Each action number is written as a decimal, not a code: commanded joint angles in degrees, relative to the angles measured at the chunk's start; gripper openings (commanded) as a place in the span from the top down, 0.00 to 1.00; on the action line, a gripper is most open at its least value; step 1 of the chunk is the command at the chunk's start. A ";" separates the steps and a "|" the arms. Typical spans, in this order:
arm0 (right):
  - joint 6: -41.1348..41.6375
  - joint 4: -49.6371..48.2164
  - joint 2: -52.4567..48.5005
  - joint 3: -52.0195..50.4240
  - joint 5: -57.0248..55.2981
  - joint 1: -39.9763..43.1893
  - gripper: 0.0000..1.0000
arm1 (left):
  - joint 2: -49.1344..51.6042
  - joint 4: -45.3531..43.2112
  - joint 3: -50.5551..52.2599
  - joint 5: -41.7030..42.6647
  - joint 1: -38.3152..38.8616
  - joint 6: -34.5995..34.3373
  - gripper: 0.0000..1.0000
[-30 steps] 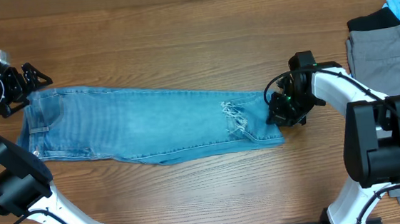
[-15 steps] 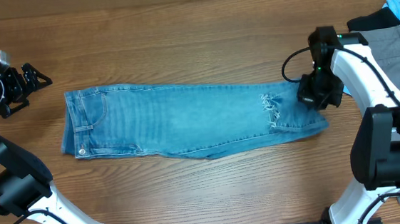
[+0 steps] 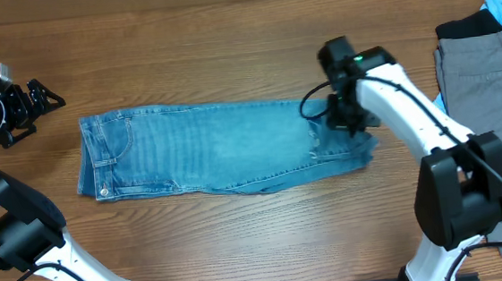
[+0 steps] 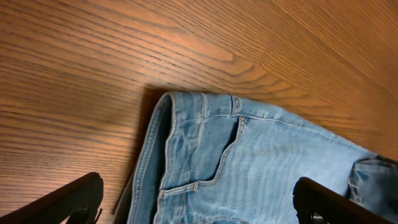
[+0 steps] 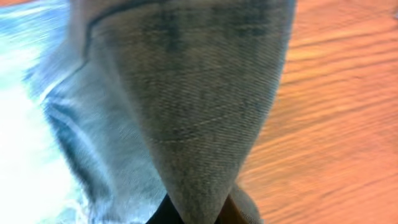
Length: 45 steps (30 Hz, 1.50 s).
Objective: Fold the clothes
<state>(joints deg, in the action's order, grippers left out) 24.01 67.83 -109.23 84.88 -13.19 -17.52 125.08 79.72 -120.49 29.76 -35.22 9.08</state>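
Denim jeans [image 3: 207, 148] are lying flat across the middle of the wooden counter [image 3: 225, 35], with the waistband toward the left arm and the legs extending rightward. The leg end is sitting raised and doubled back over the legs. The right fingers [image 3: 350, 119] are pinching that leg end, and the fabric is hanging from them in the right wrist view. The left fingers [image 3: 43, 92] are standing spread wide near the waistband, gripping nothing. Grey shorts [image 3: 488, 77] and a black garment [image 3: 462, 27] are resting at the counter's right edge.
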 commanded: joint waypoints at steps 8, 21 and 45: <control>4.37 -5.57 1.75 0.31 5.27 -8.31 0.96 | 0.61 -0.07 -1.07 -0.35 0.50 -0.55 0.00; 4.81 -13.51 1.73 -0.74 13.14 -14.82 0.88 | 0.61 -0.20 -1.07 -0.37 0.50 -0.52 0.00; 1.97 -12.66 2.82 5.27 11.39 -10.21 0.49 | 0.61 -0.04 -1.07 -0.37 0.55 -0.52 0.00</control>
<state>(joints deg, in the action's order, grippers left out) 28.03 55.42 -109.12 87.37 -1.32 -31.48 125.08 79.64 -120.49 29.50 -35.22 9.08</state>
